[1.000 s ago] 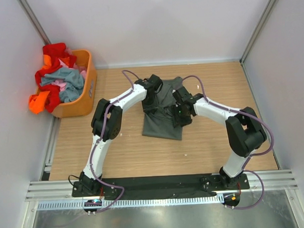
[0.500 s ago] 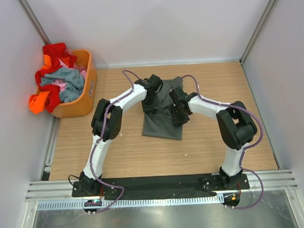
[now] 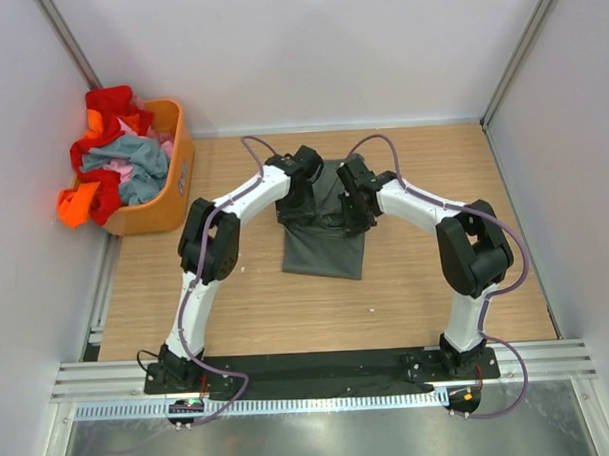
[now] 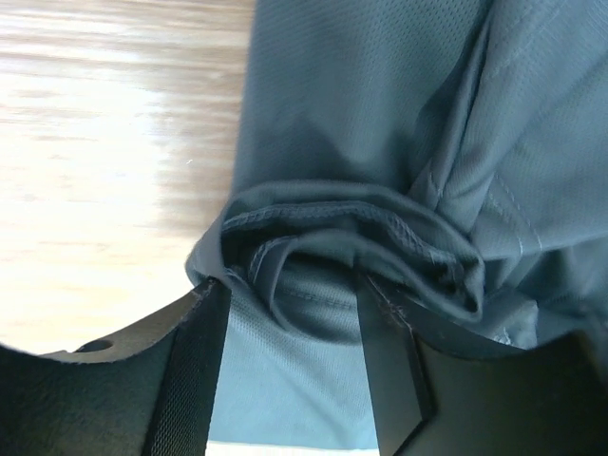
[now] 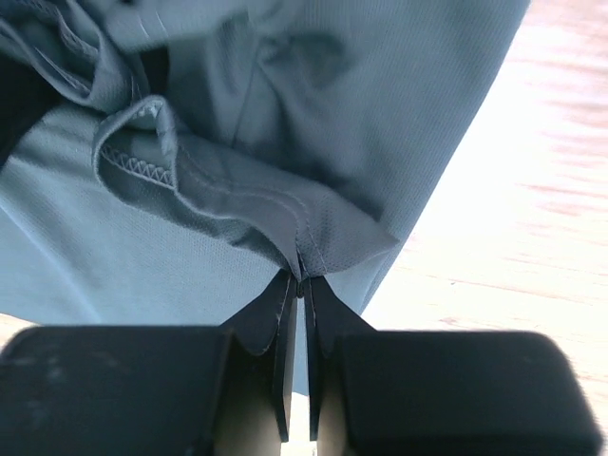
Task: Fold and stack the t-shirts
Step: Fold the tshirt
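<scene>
While the right hand (image 5: 302, 281) pinches the dark grey t-shirt (image 5: 380, 104), the left hand (image 4: 290, 290) gapes over a fold.

1. The t-shirt (image 3: 323, 249) lies on the worktop (image 3: 437, 283), at mid-width, in the far half.
2. The left hand (image 3: 303, 196) sits over the far left part of the t-shirt. The right hand (image 3: 356, 201) sits over the far right part, near the left hand.
3. The basket (image 3: 175, 197) stands at the far left corner of the worktop, well apart from the t-shirt.
4. A heap of t-shirts (image 3: 122, 159) lies in the basket. Part of the heap hangs over the left rim.
5. Left wrist view: a bunched fold of the t-shirt lies between the two spread fingers (image 4: 195, 370).
6. Right wrist view: a fold edge sits pinched between the fingertips (image 5: 285, 304). Bare worktop lies to its right.
</scene>
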Robot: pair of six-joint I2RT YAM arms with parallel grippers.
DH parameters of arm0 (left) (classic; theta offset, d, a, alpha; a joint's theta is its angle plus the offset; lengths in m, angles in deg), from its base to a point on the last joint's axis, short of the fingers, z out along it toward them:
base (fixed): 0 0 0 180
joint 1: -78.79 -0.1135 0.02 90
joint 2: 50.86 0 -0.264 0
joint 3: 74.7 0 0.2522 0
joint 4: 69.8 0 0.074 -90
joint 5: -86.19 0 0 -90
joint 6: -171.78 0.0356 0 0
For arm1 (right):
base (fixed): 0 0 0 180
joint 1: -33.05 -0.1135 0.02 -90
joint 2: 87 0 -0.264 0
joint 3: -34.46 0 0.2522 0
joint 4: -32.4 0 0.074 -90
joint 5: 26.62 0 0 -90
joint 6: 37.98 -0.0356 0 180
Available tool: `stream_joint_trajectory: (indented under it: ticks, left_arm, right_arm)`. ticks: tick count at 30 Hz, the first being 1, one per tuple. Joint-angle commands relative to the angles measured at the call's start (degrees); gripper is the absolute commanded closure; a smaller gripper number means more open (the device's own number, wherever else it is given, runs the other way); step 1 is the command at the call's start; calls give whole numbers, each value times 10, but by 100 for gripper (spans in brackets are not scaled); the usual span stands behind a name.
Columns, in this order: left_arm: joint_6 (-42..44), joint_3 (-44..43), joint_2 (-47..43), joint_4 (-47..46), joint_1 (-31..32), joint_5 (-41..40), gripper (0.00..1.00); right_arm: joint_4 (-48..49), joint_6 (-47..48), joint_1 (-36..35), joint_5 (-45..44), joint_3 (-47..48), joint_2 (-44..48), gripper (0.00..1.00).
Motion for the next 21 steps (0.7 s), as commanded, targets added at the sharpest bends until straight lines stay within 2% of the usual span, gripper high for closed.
stream_joint_trajectory:
  ticks: [1, 9, 12, 14, 16, 18, 21]
  left_arm:
    - [19, -30, -56, 35, -5, -24, 42]
    - [38, -32, -97, 31, -10, -12, 39]
    - [48, -44, -98, 24, -13, -4, 38]
    - [50, -62, -92, 36, -14, -7, 38]
    - [49, -67, -93, 39, -14, -5, 38]
    - [45, -62, -108, 37, -13, 4, 38]
    - [44, -20, -144, 11, -12, 14, 40]
  right_arm:
    - [-11, -8, 27, 21, 37, 8, 88]
    - [-11, -30, 100, 90, 79, -32, 88]
    - [-5, -32, 118, 108, 92, -48, 80]
    - [0, -30, 125, 118, 111, -58, 46]
    - [-5, -23, 126, 128, 143, -75, 19]
    - [-18, -14, 129, 134, 171, -95, 11]
    - [-44, -4, 130, 118, 213, -95, 10]
